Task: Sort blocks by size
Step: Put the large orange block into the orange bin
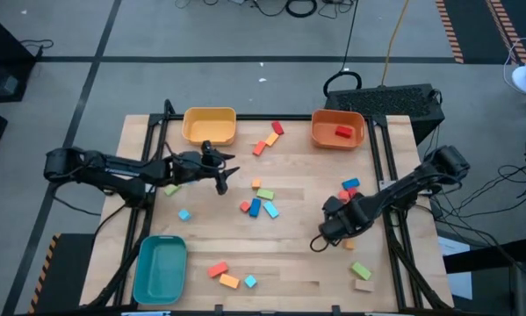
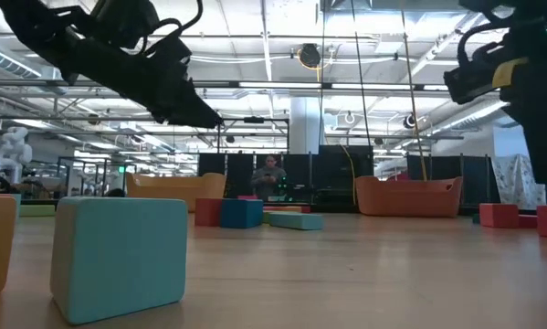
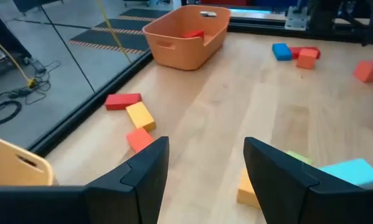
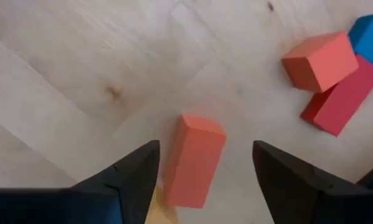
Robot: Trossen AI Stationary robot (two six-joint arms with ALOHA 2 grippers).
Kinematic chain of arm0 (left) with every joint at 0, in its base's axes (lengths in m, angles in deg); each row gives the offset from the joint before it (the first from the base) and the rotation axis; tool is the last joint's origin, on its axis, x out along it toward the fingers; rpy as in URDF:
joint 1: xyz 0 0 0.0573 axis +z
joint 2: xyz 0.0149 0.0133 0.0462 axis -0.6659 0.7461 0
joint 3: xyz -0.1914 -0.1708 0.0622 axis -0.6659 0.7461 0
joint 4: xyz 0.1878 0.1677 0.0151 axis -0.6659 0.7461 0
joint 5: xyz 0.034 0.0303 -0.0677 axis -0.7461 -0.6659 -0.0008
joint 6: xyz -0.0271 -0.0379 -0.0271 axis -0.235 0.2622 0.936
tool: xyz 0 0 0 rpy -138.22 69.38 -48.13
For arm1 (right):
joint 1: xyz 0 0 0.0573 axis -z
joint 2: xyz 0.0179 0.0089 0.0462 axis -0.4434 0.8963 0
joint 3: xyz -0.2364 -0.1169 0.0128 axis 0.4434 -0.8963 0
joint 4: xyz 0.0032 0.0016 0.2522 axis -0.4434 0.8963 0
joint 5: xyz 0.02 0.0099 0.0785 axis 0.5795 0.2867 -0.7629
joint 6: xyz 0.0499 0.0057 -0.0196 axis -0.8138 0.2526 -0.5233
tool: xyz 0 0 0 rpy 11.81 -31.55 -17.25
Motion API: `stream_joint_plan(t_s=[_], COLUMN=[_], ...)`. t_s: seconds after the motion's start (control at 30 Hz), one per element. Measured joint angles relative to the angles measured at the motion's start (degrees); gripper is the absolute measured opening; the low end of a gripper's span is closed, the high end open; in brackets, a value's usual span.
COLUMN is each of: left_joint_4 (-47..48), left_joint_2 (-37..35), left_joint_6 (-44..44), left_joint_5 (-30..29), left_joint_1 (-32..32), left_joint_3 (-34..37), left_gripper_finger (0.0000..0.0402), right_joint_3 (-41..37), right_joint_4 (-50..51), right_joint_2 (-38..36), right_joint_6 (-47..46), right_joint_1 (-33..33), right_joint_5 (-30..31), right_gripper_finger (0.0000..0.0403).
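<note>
Three bins sit on the wooden table (image 1: 298,263), and every place here is given from the orange bin (image 1: 337,130) at the far edge on the right side. The yellow bin (image 1: 210,125) stands along the same far edge, well to its left; the teal bin (image 1: 160,268) lies far off at the near left corner. The left arm (image 1: 96,168) reaches in from the left, and its gripper (image 1: 223,182) hangs above the table nearer the yellow bin than the orange one, fingers (image 3: 142,177) spread with nothing between them. The right arm (image 1: 421,180) comes in from the right, and its gripper (image 1: 320,239) is low over the table well in front of the orange bin, fingers (image 4: 127,174) spread on either side of an orange block (image 4: 194,158) that lies on the wood; no finger visibly touches it. One red block (image 1: 343,132) lies inside the orange bin. A red bar (image 1: 277,128) and two orange blocks (image 1: 266,142) lie just left of it. A cluster of blue, green and orange blocks (image 1: 261,204) lies in front of it toward the table's middle. A further group (image 1: 347,190) lies straight in front of it, and others (image 1: 229,276) lie near the front edge.
</note>
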Motion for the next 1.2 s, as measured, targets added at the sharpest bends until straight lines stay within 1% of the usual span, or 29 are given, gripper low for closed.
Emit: stream_joint_plan(t_s=[0.2,0.3,0.4,0.6,0.77,0.97,1.03,1.2], left_joint_4=[-3.7,-5.2,-5.9,-5.8,-5.9,-6.1,-6.1,-6.1], left_joint_2=[2.0,2.1,2.1,2.1,2.1,2.1,2.1,2.1], left_joint_6=[0.0,-1.2,-1.9,-2.0,-2.0,-2.0,-2.0,-2.0], left_joint_5=[0.0,0.0,-0.1,-0.1,-0.1,-0.2,-0.2,-0.2], left_joint_1=[-2.7,-3.3,-3.5,-3.5,-3.5,-3.5,-3.5,-3.5], left_joint_3=[0.0,0.0,0.0,0.0,0.0,0.0,0.0,0.0], left_gripper_finger=[0.021,0.021,0.021,0.021,0.021,0.021,0.021,0.021], right_joint_3=[-0.3,-2.2,-5.0,-7.9,-8.2,-8.2,-8.1,-8.1], right_joint_4=[-0.1,-0.6,-3.8,-8.8,-9.2,-9.2,-9.2,-9.2], right_joint_2=[0.1,0.1,0.1,0.1,0.1,0.0,-0.1,-0.1], right_joint_6=[-3.9,-4.8,-4.8,-4.1,-1.3,3.5,5.0,8.9], right_joint_1=[-1.8,-1.8,-1.8,-1.4,-0.6,1.5,2.3,3.9], right_joint_5=[0.7,0.3,-1.9,-2.3,-2.3,-2.7,-3.6,-5.0], right_gripper_finger=[0.0249,0.0249,0.0249,0.0243,0.0201,0.0124,0.0105,0.0103])
